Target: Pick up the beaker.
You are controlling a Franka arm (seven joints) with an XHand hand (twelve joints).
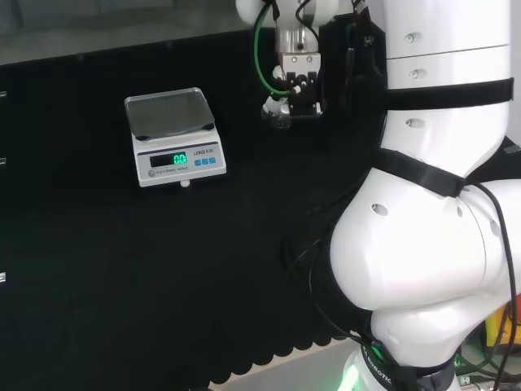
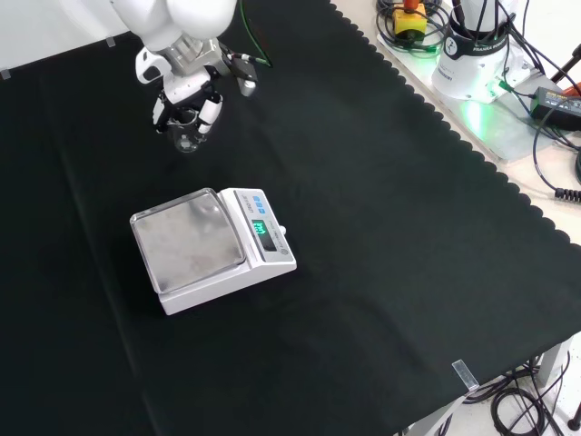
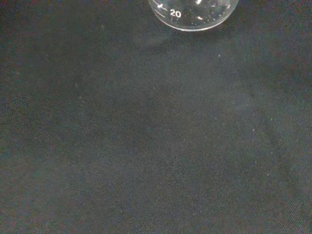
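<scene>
hand [image 2: 186, 95]: fingers are seen curled down around the beaker, so it's held
beaker [image 2: 185, 138]: clear glass, gripped between the fingers left of centre near the far edge of the cloth in the front view; contents can't really be made out
beaker vs hand: right below the palm, wrapped by the fingers
scale [image 2: 211, 248]: one, parked nearer the camera than the hand in the front view, pan bare
count: one beaker, one scale spotted

Matt black woven cloth [image 2: 381, 272], scalloped at its edge, covers the surface. The scale [image 2: 213, 250] pairs a dull brushed-metal pan with a smooth white plastic body, while the beaker [image 3: 195, 13] is clear, glossy glass.
</scene>
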